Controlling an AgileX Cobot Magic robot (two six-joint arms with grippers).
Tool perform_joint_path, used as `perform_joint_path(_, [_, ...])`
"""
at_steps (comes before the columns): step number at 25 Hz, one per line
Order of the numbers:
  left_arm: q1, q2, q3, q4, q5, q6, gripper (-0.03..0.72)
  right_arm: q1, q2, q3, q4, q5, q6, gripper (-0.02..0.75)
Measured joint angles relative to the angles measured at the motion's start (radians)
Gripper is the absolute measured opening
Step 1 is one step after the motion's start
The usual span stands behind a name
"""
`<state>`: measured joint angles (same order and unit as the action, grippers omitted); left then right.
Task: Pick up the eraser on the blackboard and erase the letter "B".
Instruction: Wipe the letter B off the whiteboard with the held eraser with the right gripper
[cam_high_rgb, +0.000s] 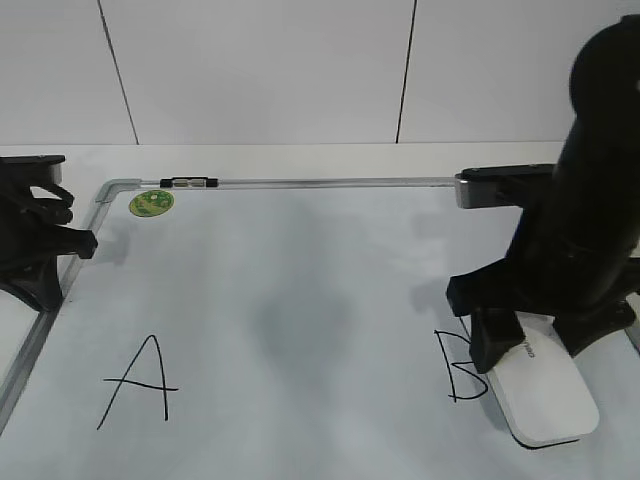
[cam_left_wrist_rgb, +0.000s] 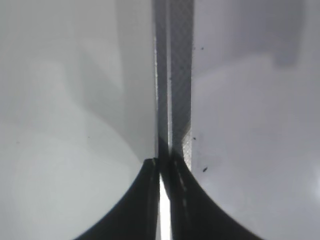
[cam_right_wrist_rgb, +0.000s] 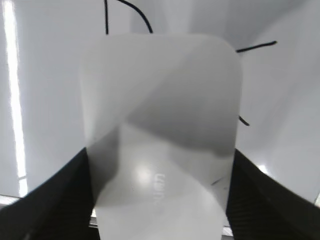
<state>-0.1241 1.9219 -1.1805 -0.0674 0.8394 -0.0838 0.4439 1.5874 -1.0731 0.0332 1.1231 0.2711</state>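
Note:
The blackboard (cam_high_rgb: 300, 300) is a white board with a silver frame, lying flat. The letter "B" (cam_high_rgb: 455, 375) is drawn at its right; its strokes also show in the right wrist view (cam_right_wrist_rgb: 135, 12). My right gripper (cam_high_rgb: 535, 345) is shut on the white eraser (cam_high_rgb: 545, 385), a finger on each long side. The eraser lies flat and low at the board, just right of the "B" and over its right edge. It fills the right wrist view (cam_right_wrist_rgb: 160, 90), with the jaws (cam_right_wrist_rgb: 160, 170) around it. My left gripper (cam_high_rgb: 85, 243) is shut and empty at the board's left frame (cam_left_wrist_rgb: 175, 75).
A black letter "A" (cam_high_rgb: 140, 383) is at the board's left. A round green sticker (cam_high_rgb: 152, 203) and a small black-and-clear marker (cam_high_rgb: 188, 183) sit at the far left corner. A grey corner piece (cam_high_rgb: 500, 185) is behind the right arm. A white wall stands behind.

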Motion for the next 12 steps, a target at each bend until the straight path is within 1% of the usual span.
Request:
perform_joint_path(3, [0.000, 0.000, 0.000, 0.000, 0.000, 0.000, 0.020, 0.016, 0.076, -0.044, 0.012, 0.000, 0.005, 0.541])
perform_joint_path(12, [0.000, 0.000, 0.000, 0.000, 0.000, 0.000, 0.020, 0.015, 0.267, -0.133, 0.008, -0.030, 0.008, 0.540])
